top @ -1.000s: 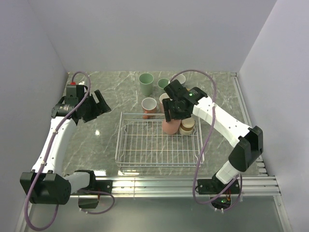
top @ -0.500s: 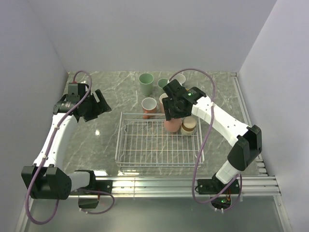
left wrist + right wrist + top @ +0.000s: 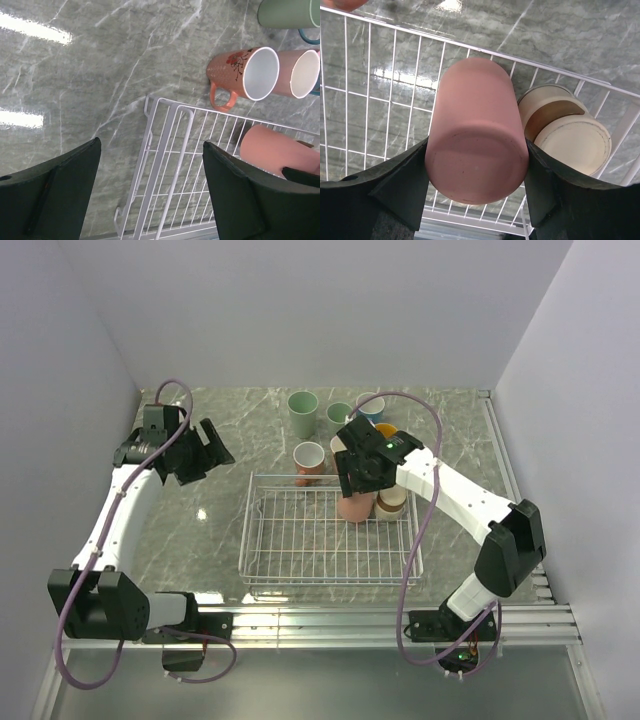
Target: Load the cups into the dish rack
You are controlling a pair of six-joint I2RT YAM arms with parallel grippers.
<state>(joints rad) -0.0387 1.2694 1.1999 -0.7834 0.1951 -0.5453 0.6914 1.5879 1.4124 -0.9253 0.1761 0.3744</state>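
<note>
Clock directions are read on the overhead view, centred on the dish rack, with 12 o'clock at the far wall.

We note the pink cup [image 3: 476, 160] turned bottom-up, mouth toward the wire floor, at about 1 o'clock inside the dish rack [image 3: 262, 540], near its far right corner. We cannot tell whether its rim touches the wires. The right gripper [image 3: 352, 490] pinches it: in the wrist view the black fingers [image 3: 402, 187] press on opposite sides of the cup wall near its base. Just beside it, at its 3 o'clock, a cream cup [image 3: 572, 142] stands inverted in the same corner. We cannot tell if the two touch.

Outside the rack, just past the far rail at 12 o'clock, we see a salmon mug [image 3: 239, 75] with a red flower mark. It is upright, white inside, with its handle toward the rack. A second pink cup [image 3: 300, 74] stands just beside it at its 3 o'clock, partly under the right arm in the overhead view. Farther out toward 12 o'clock stand a sage green cup [image 3: 302, 412], a smaller green cup [image 3: 338, 414] and a blue cup [image 3: 370, 403], all upright on the grey-green marble table [image 3: 200, 530].

The left gripper [image 3: 208, 458] hovers at 10 o'clock, apart from the rack, with its claw spread wide. Its wrist view shows the tabletop and the rack's far left corner between the fingers.
</note>
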